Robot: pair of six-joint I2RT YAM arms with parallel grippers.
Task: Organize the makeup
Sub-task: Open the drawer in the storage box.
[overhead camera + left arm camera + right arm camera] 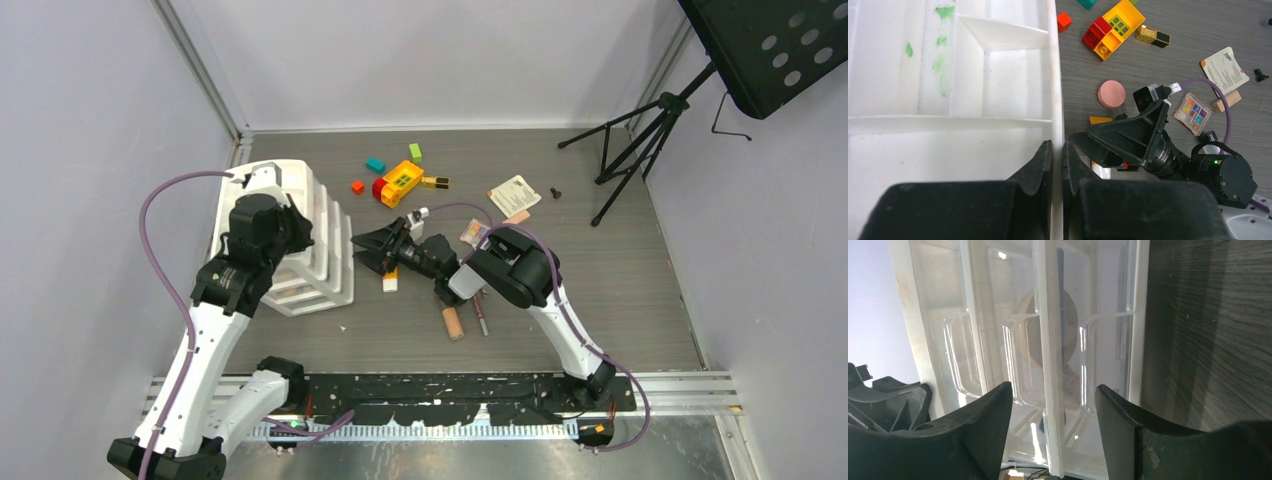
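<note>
My left gripper (pixel 1058 150) is shut on the right wall of the white tiered organizer (pixel 998 80), over its top trays (pixel 300 240). My right gripper (pixel 368 250) is open and empty, facing the organizer's clear drawer fronts (pixel 1048 390); a drawer edge stands between its jaws. A round peach compact (pixel 1048 335) shows through the drawers. On the table lie a pink compact (pixel 1111 93), an orange tube (pixel 390 280) partly under the right gripper, an eyeshadow palette (pixel 1191 113), a gold-black lipstick (pixel 435 182), a beige tube (pixel 453 322) and a red pencil (pixel 481 312).
A yellow-and-red toy brick (pixel 398 183) and small teal (pixel 375 164), green (pixel 415 151) and red (pixel 357 186) blocks lie behind the right gripper. A white card (pixel 514 195) lies at the back right. A black stand's tripod (pixel 640 140) is in the far right corner.
</note>
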